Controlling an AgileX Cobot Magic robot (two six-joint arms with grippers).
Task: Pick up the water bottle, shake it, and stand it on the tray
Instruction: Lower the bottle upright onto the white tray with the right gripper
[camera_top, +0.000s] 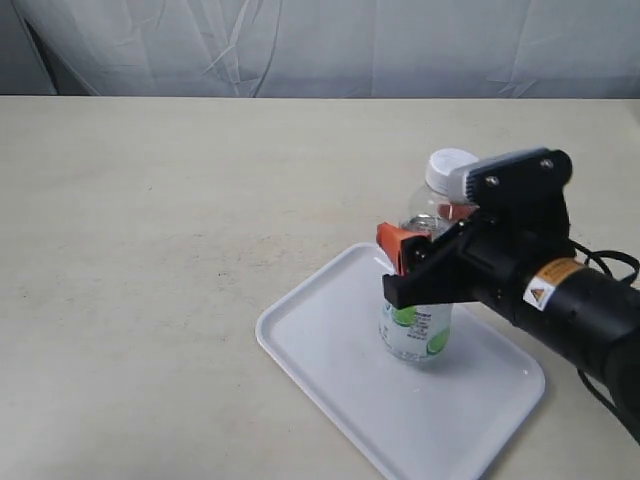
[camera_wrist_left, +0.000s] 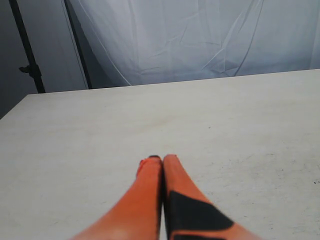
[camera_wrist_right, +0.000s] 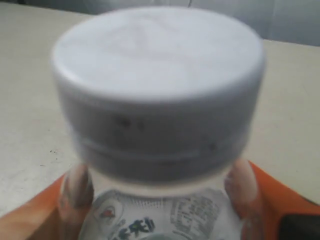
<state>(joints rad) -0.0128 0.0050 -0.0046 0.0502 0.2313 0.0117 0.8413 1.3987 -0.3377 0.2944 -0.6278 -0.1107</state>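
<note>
The water bottle (camera_top: 415, 335) is held upright over the white tray (camera_top: 320, 335), its base just clear of the tray. My right gripper (camera_top: 430, 228) is shut on the bottle's upper body just under the white cap (camera_top: 448, 168). In the right wrist view the water bottle (camera_wrist_right: 157, 75) fills the picture, and the right gripper (camera_wrist_right: 160, 200) has an orange finger (camera_wrist_right: 280, 195) pressed on each side of it. My left gripper (camera_wrist_left: 162, 159) is shut on nothing, high over bare tabletop. It is out of the exterior view.
The beige table (camera_top: 150, 220) stretches left and back of the tray. A wrinkled white backdrop (camera_top: 320, 45) hangs behind its far edge. The right arm's black body (camera_top: 570, 300) reaches in from the lower right, over the tray's right side.
</note>
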